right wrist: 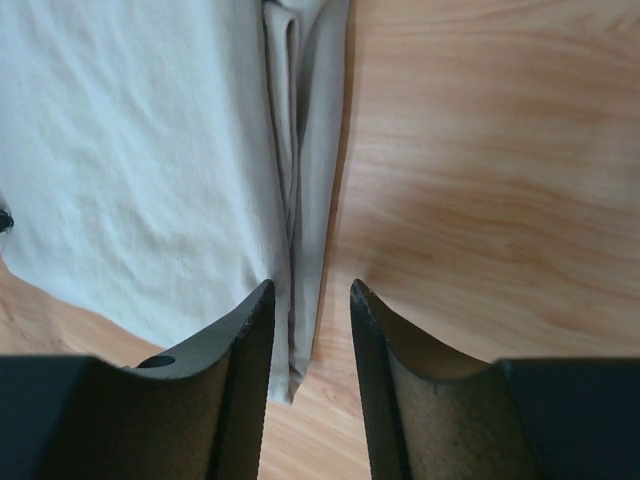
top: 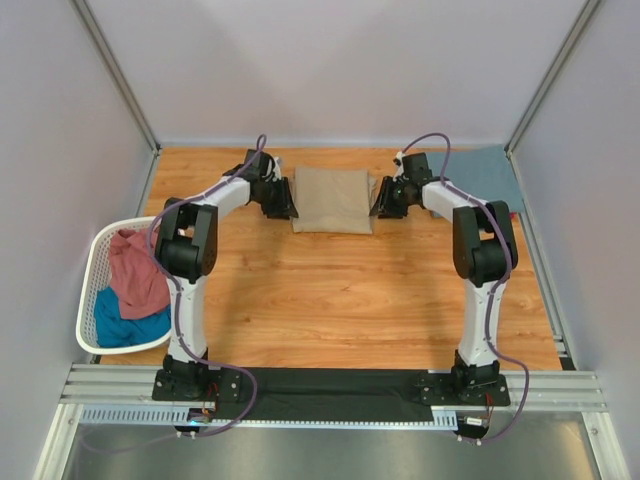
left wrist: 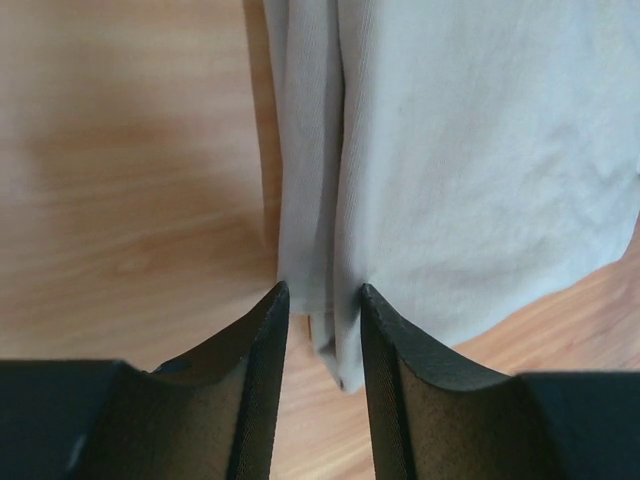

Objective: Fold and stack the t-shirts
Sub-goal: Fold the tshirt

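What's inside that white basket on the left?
The basket holds a crumpled pink t-shirt and a teal t-shirt. Anything beneath them is covered.

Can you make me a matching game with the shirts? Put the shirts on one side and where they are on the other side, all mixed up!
Shirts:
1. tan shirt
2. pink shirt
3. teal shirt
4. grey-blue shirt

Places:
A. in the basket, under another shirt
B. far right corner of the table
C. in the basket, on top
D. folded, far middle of the table

Pairs: 1-D, 2-C, 3-A, 4-B
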Controlling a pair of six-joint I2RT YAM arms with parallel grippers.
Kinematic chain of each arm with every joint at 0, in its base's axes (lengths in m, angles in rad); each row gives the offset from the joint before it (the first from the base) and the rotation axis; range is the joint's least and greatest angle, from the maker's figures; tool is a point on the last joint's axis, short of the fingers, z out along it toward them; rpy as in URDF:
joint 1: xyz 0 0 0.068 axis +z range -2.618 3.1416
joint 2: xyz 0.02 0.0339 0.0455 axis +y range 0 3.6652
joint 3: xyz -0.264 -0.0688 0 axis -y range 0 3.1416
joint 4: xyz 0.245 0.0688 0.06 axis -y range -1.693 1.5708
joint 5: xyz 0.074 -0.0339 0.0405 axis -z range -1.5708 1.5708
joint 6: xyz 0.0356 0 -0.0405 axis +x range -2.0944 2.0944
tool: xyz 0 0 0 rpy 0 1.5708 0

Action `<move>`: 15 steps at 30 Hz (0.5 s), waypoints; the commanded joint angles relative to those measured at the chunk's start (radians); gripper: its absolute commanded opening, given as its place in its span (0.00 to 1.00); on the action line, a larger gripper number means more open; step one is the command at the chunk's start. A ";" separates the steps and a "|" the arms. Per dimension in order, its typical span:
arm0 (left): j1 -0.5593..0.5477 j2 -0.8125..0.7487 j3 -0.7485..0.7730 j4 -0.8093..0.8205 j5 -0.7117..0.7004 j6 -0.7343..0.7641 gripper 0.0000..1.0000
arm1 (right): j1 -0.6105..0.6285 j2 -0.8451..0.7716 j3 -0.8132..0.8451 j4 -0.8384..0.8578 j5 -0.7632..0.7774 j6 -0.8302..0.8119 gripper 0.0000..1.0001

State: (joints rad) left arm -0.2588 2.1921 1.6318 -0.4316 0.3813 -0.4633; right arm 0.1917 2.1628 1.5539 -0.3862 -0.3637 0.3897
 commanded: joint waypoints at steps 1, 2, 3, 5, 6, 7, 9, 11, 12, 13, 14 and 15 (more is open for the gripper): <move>0.000 -0.106 -0.024 -0.019 -0.031 0.018 0.43 | 0.009 -0.104 -0.031 0.012 0.014 -0.006 0.39; 0.000 -0.127 -0.015 -0.018 -0.039 0.017 0.45 | 0.011 -0.115 -0.029 0.010 0.016 -0.008 0.41; 0.001 -0.130 -0.003 -0.025 -0.044 0.017 0.46 | 0.011 -0.123 -0.023 0.010 0.016 -0.008 0.42; 0.003 -0.112 0.055 -0.036 -0.038 0.018 0.47 | 0.011 -0.121 -0.002 0.006 0.017 -0.011 0.46; 0.003 -0.100 0.078 -0.050 -0.032 0.021 0.47 | 0.009 -0.115 0.018 0.003 0.016 -0.011 0.46; 0.003 -0.086 0.100 -0.050 -0.015 0.025 0.46 | 0.011 -0.091 0.055 -0.003 0.012 -0.014 0.45; 0.004 -0.040 0.155 -0.021 0.063 0.026 0.45 | 0.009 -0.060 0.104 -0.006 -0.007 -0.018 0.40; 0.004 0.016 0.213 0.014 0.119 0.019 0.44 | 0.006 -0.006 0.167 0.010 -0.053 -0.018 0.33; 0.004 0.035 0.229 0.030 0.160 0.014 0.44 | 0.006 0.032 0.213 0.023 -0.082 -0.017 0.32; 0.004 0.053 0.247 0.042 0.169 0.014 0.44 | 0.008 0.052 0.236 0.026 -0.092 -0.017 0.32; 0.004 0.098 0.287 0.047 0.175 0.011 0.44 | 0.008 0.072 0.262 0.026 -0.102 -0.014 0.32; 0.006 0.121 0.312 0.051 0.179 0.011 0.44 | 0.008 0.115 0.290 0.029 -0.113 -0.009 0.32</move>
State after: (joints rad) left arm -0.2565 2.2265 1.8774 -0.4255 0.4808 -0.4618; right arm 0.1997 2.1921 1.7657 -0.3882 -0.4156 0.3870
